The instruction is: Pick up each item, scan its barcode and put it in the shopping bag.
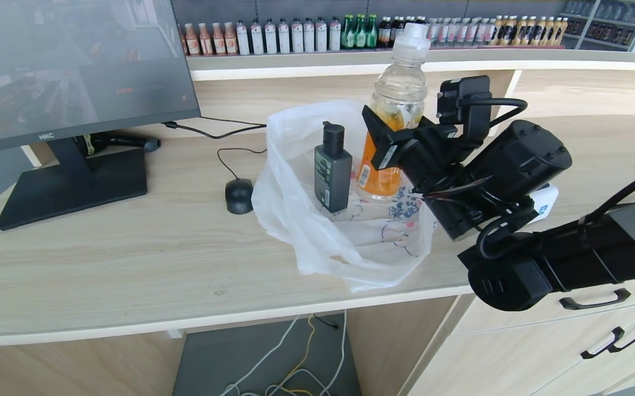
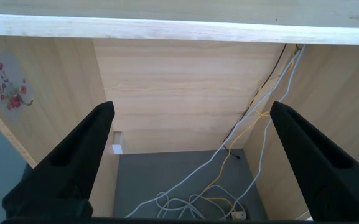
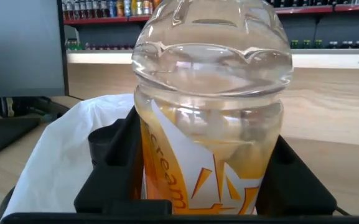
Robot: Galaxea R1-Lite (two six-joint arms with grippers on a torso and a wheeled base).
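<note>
A clear plastic drink bottle [image 1: 397,104] with an orange label and white cap stands upright above the open white shopping bag [image 1: 317,220]; my right gripper [image 1: 389,146] is shut on its middle. In the right wrist view the bottle [image 3: 210,106] sits between the black fingers [image 3: 114,165]. A dark bottle with a black pump cap [image 1: 332,168] stands upright inside the bag, left of the drink bottle. My left gripper [image 2: 191,162] hangs open below the counter edge, facing the cabinet space with cables, nothing between its fingers.
A monitor [image 1: 70,60] on a black stand sits at the counter's back left, with a handheld scanner [image 1: 119,142] behind the stand. A black mouse [image 1: 239,195] lies left of the bag. A small white box [image 1: 546,201] is partly hidden behind my right arm. Drawers are lower right.
</note>
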